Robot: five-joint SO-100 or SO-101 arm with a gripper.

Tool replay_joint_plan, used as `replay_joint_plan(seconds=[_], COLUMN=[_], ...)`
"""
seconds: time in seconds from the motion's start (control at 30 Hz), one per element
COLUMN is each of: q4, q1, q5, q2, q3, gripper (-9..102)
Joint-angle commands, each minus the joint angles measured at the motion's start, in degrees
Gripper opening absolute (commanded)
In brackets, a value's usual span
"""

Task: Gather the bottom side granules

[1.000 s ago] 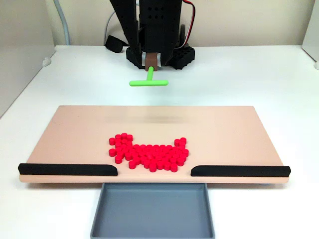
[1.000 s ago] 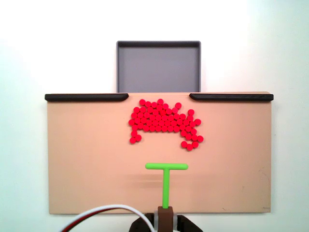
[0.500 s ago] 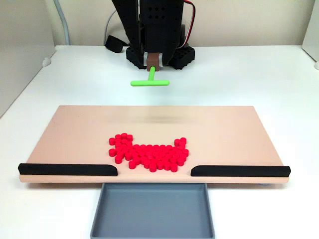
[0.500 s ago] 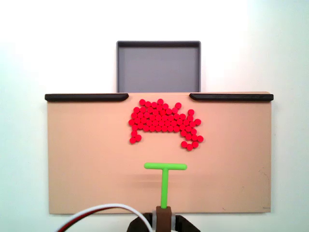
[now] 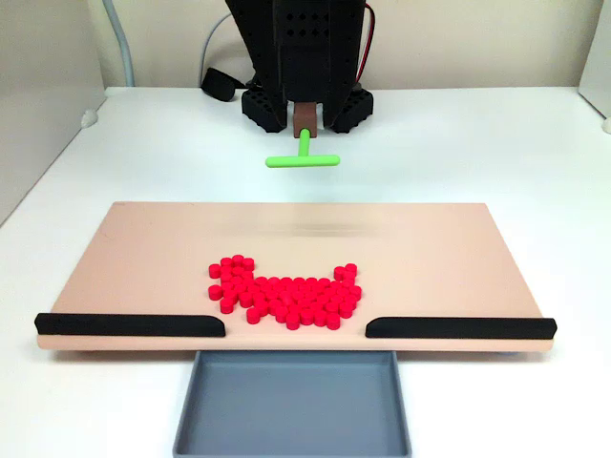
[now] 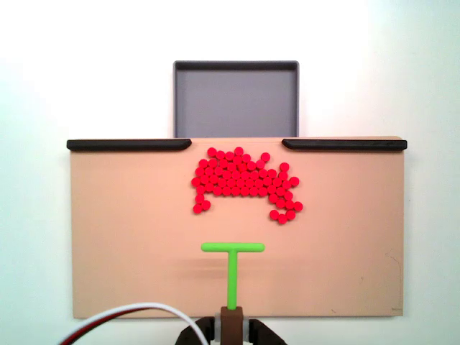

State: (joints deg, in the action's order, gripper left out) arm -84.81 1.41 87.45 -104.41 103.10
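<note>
Fixed views both showed the granules (image 6: 244, 181) bunched on the board (image 6: 129, 237) just before the gap between its black rails, beside the grey tray (image 6: 236, 99). The gripper (image 6: 231, 316) clamped the green T-stick (image 6: 232, 269), hovering well short of the granules. Judging by that, sweeping had not begun; the granules sat in one bunch, with two short lobes toward the stick.

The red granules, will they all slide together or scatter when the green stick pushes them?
Probably a bit of both. The granules are many loose little pieces lying flat on the smooth board, so they should slide easily. The stick has a bar narrower than the pile, so pieces at the edges may slip around it.
</note>
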Motion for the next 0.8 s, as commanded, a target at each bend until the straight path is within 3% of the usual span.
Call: replay_joint_plan(seconds=[0.0,0.77], q4=[-0.2,0.4], q1=[-0.3,5.3], q5=[-0.4,6.0], q2=[-0.1,-0.2], q3=[-0.9,1.9], gripper=[0,0])
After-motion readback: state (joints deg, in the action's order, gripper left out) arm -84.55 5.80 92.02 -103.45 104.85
